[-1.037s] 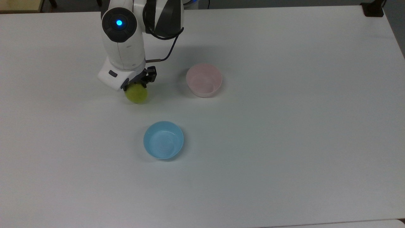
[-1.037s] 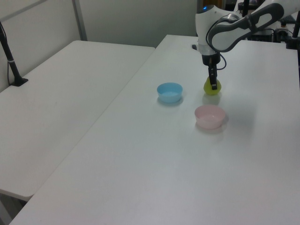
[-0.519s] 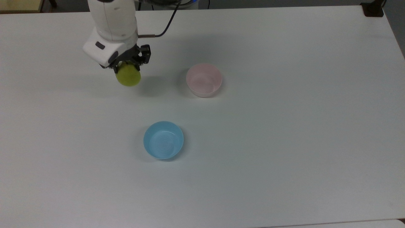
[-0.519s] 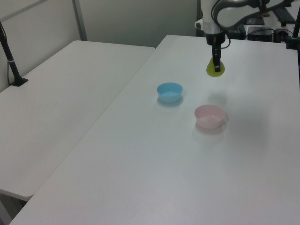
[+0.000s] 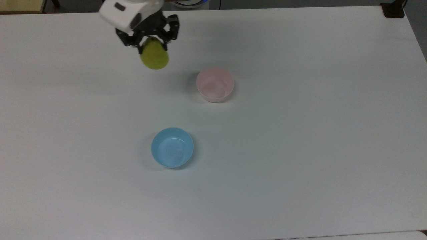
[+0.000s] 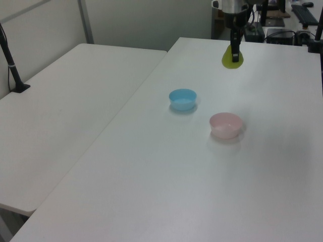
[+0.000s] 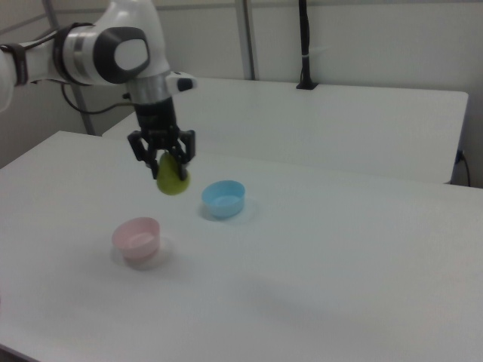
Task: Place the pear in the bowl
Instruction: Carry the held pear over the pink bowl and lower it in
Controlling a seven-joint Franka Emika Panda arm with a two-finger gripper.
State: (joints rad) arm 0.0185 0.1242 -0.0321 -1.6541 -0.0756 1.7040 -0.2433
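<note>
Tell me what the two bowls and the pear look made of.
Pink bowl: likely thin plastic, smooth, faintly glossy inside. Blue bowl: same look, with soft sheen. Pear, held in the pincer: uniform matte yellow-green skin; real or imitation, I cannot tell.

Your top view looks straight down on the white table (image 5: 300, 150), arm entering at its far edge. The left view stands back, oblique and high, along the table's length (a second table (image 6: 75, 101) alongside). The right view sits lower and nearer, facing across the table. All three share the pink bowl (image 5: 215, 84) and blue bowl (image 5: 172, 147).
</note>
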